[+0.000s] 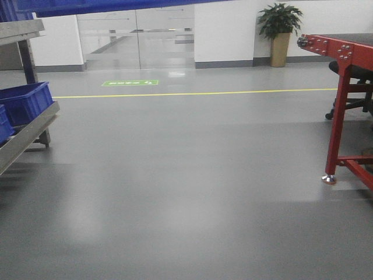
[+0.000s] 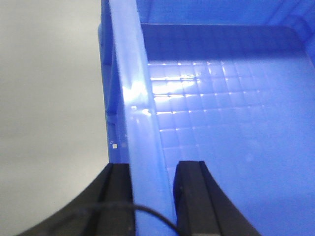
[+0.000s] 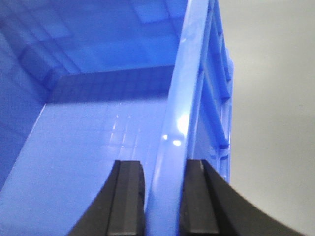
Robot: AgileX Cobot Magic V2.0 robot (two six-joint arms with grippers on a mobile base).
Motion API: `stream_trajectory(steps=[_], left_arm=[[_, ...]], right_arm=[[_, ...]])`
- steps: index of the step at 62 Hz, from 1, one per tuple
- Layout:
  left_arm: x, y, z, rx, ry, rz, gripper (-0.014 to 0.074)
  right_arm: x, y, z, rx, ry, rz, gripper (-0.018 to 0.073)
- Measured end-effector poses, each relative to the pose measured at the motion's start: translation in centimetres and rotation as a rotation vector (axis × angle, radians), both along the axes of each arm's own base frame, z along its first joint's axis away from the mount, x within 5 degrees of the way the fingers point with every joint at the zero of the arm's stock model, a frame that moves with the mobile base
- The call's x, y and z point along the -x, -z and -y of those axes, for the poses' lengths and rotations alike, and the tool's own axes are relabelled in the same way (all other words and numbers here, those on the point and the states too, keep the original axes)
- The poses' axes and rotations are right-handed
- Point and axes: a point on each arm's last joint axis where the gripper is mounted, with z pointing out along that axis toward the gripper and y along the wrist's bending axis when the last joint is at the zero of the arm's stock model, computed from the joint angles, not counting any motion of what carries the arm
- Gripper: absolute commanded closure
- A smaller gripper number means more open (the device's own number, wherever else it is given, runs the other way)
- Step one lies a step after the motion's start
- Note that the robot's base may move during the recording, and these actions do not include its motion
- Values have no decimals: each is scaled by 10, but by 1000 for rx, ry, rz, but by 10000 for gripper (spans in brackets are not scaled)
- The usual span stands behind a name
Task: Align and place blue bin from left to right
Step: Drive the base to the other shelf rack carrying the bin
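In the exterior front view, only a dark edge of the blue bin is seen, stretched along the top left of the frame, high above the grey floor. Two other bins are seen on a metal shelf at the left edge, a red-framed table at the right edge, and a potted plant against the far wall beyond a yellow floor line. In the left wrist view, the bin's left wall is seen pinched by the left jaws, one black finger set outside the rim and the other inside, over the gridded bottom. In the right wrist view, the bin's right wall is gripped likewise by the right jaws, one finger placed inside and one outside, with floor seen beside it.
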Motion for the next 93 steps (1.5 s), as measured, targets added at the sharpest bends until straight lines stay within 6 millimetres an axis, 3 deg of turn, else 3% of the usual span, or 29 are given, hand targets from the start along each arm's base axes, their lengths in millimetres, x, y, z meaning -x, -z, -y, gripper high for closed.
stream_trajectory(steps=[93], left_arm=[[0, 0, 0, 0, 0, 0, 583]], right_arm=[[0, 0, 0, 0, 0, 0, 638]])
